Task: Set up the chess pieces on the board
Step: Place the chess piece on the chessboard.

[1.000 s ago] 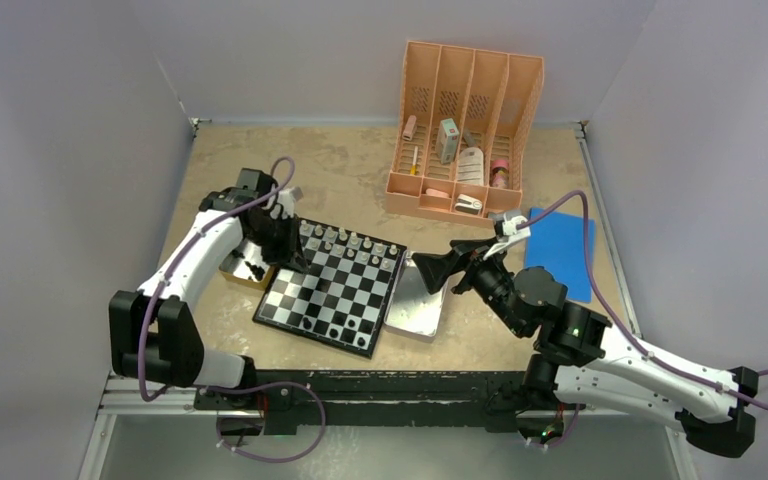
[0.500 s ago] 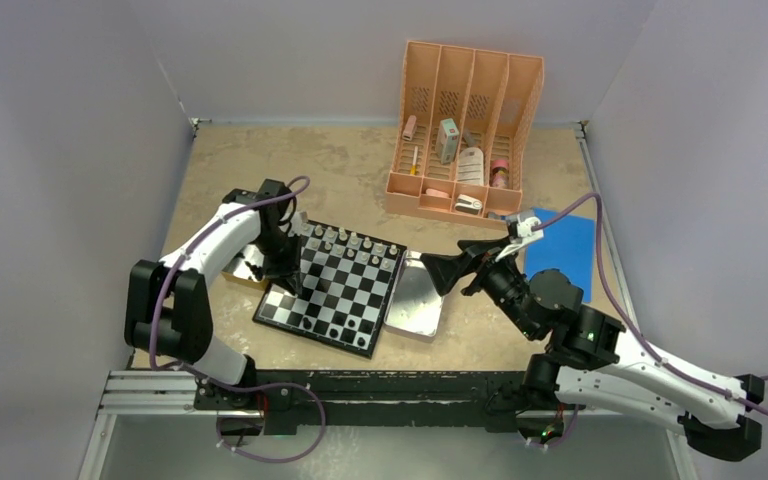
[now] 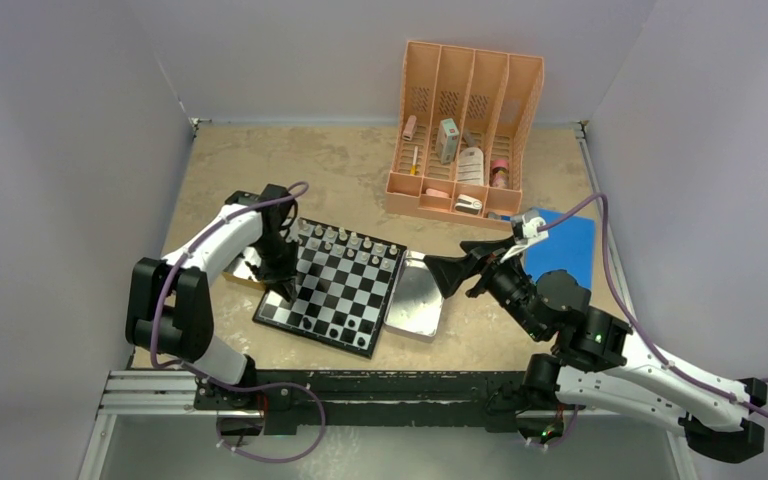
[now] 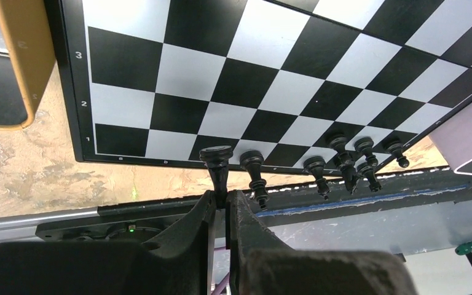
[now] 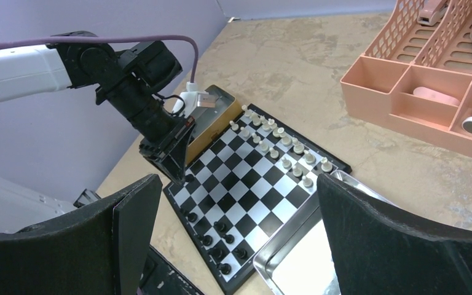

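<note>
The board (image 3: 348,287) lies between the arms. Silvery-white chess pieces (image 3: 345,240) stand along its far rows and several black pieces (image 3: 335,330) near its front edge. My left gripper (image 3: 285,285) is over the board's left side. In the left wrist view my left gripper (image 4: 222,198) is shut on a black chess piece (image 4: 217,165), whose base is at the first row of the board (image 4: 246,80). I cannot tell whether it touches. My right gripper (image 3: 442,270) is open and empty above the silver tray. In the right wrist view it (image 5: 238,179) looks down on the board (image 5: 264,184).
A plain silver tray (image 3: 415,300) lies against the board's right side. A tan tin box (image 3: 245,265) holding pieces sits at the board's left. An orange desk organizer (image 3: 465,130) stands at the back. A blue sheet (image 3: 560,250) lies at the right.
My left gripper has moved from about the middle of the board's left side toward the near side along the left edge, lower over the board. My right arm has drifted slightly right.
</note>
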Controlling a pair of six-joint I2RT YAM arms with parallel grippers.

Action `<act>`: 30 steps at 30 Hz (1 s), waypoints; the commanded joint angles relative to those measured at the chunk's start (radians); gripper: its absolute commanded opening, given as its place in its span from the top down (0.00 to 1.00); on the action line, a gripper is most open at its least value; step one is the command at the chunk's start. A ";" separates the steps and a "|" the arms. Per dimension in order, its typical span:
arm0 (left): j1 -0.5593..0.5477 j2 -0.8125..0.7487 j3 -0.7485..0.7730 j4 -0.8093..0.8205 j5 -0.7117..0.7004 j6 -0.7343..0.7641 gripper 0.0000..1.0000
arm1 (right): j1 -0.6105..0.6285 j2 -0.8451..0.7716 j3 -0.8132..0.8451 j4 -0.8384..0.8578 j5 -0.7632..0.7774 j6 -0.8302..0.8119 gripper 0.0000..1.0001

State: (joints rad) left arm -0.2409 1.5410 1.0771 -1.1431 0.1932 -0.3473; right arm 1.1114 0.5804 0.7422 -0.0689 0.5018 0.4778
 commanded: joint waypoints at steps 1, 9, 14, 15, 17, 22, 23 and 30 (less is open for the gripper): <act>-0.010 -0.003 -0.012 -0.027 -0.012 -0.016 1.00 | -0.001 0.002 0.039 0.034 -0.018 -0.010 0.01; -0.025 -0.008 -0.038 -0.027 -0.026 -0.031 1.00 | -0.001 0.012 0.048 0.029 -0.027 -0.027 0.01; -0.032 -0.019 -0.048 -0.036 -0.056 -0.061 1.00 | -0.001 0.010 0.051 0.026 -0.030 -0.034 0.01; -0.032 -0.019 -0.048 -0.038 -0.059 -0.065 1.00 | -0.001 0.010 0.051 0.024 -0.032 -0.034 0.01; -0.032 -0.016 -0.048 -0.040 -0.056 -0.070 1.00 | -0.001 0.010 0.052 0.020 -0.035 -0.037 0.01; -0.036 -0.017 -0.048 -0.052 -0.048 -0.089 1.00 | -0.001 0.007 0.057 0.017 -0.034 -0.042 0.01; -0.042 -0.023 -0.049 -0.056 -0.045 -0.096 1.00 | -0.001 0.007 0.057 0.013 -0.035 -0.042 0.01; -0.079 -0.027 -0.064 -0.089 -0.043 -0.143 1.00 | -0.001 0.011 0.057 0.023 -0.036 -0.050 0.01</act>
State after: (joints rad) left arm -0.3031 1.5406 1.0275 -1.1927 0.1513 -0.4442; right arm 1.1114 0.5945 0.7532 -0.0765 0.4759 0.4477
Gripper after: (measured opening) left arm 0.078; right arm 0.987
